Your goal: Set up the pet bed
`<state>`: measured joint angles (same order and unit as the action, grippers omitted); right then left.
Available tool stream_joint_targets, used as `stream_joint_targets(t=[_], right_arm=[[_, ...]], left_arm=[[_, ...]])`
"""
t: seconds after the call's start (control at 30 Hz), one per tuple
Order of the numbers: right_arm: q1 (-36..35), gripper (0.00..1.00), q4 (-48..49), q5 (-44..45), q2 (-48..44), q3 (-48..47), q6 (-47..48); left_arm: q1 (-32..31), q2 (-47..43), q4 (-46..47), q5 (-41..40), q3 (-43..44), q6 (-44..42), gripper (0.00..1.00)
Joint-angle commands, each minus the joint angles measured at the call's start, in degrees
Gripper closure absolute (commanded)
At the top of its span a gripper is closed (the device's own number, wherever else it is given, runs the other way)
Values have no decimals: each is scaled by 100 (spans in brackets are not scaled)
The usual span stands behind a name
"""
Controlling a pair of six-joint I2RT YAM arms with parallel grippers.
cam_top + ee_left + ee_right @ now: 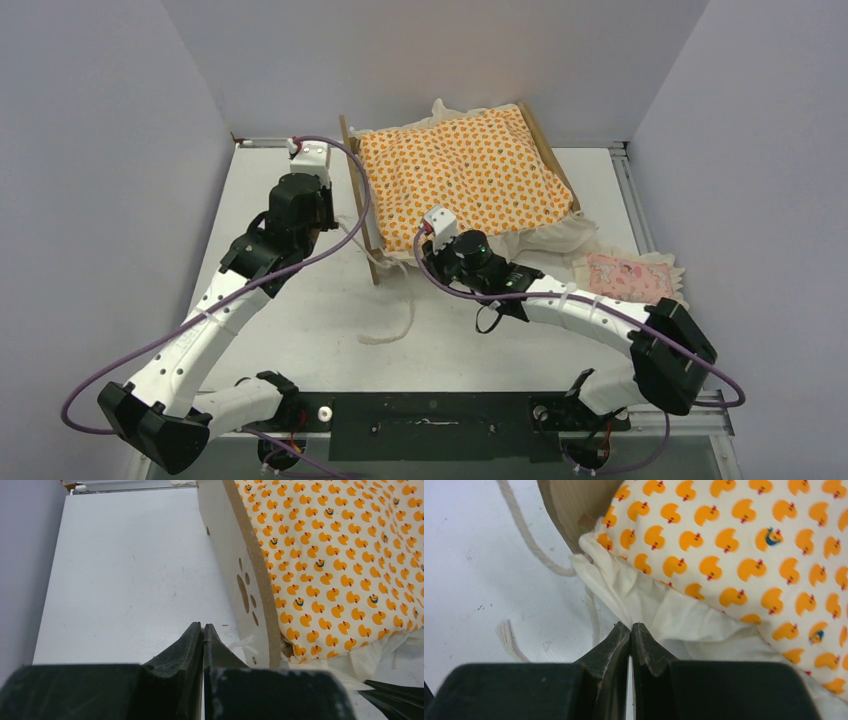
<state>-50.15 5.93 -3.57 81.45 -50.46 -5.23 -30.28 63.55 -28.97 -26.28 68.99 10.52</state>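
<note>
Pet bed [548, 150] stood at the back of the tabletop [300, 310], duck-print mattress [465, 175] draped over it. Left tool [203, 626] was pressed shut beside the headboard [250, 590], holding the white cord. Right tool [631, 625] was closed at the white ruffle [664, 610], grip unclear. Best bet was a gentle tug on that frill with the headboard braced.

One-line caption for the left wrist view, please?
Shut left gripper over the white table, beside the paw-print headboard of the pet bed; duck-print mattress lies on it.
</note>
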Motion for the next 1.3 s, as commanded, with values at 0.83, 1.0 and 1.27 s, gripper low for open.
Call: stream_joint_targets(t=[0.83, 1.0, 1.27], right_arm=[[-1540, 60, 2262, 2068, -188, 1547, -1636], [-1542, 61, 2869, 2196, 805, 1354, -1824], [-1484, 47, 3709, 2193, 1863, 1221, -2240]], left_arm=[[355, -257, -1, 665, 283, 147, 100], [364, -303, -93, 539, 459, 83, 100], [365, -312, -134, 522, 560, 12, 100]])
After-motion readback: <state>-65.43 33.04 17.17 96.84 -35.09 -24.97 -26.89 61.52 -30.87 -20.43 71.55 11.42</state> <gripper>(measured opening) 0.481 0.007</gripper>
